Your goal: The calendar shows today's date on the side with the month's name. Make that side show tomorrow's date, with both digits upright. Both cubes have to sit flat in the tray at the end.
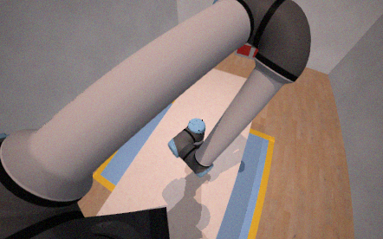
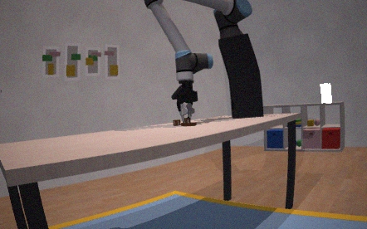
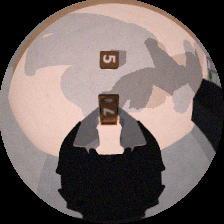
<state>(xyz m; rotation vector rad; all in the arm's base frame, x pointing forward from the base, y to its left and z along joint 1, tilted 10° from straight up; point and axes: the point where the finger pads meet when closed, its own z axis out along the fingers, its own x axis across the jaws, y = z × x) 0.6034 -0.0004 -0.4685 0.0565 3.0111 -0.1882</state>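
Note:
The small brown tray point(image 3: 108, 95) point(image 2: 193, 124) stands on the table under the arm. One brown cube point(image 3: 108, 113) is at the tray's near end in the wrist view, a light 7 lying sideways on its upper face. My gripper point(image 3: 108, 107) point(image 2: 186, 118) points down with a finger against each side of this cube and is shut on it. The other cube point(image 3: 109, 59) point(image 2: 176, 123) sits on the table outside the tray, apart from it, with a light 5 lying sideways on top. The month's name and the tray's front digits cannot be read. The arm hides tray and cubes in the top view.
The table point(image 1: 139, 195) point(image 2: 84, 145) is long and pale, and the arm's shadows fall across it. The arm's black pedestal point(image 2: 242, 79) stands at the back. A shelf point(image 2: 304, 138) with coloured bins is behind the table's right end.

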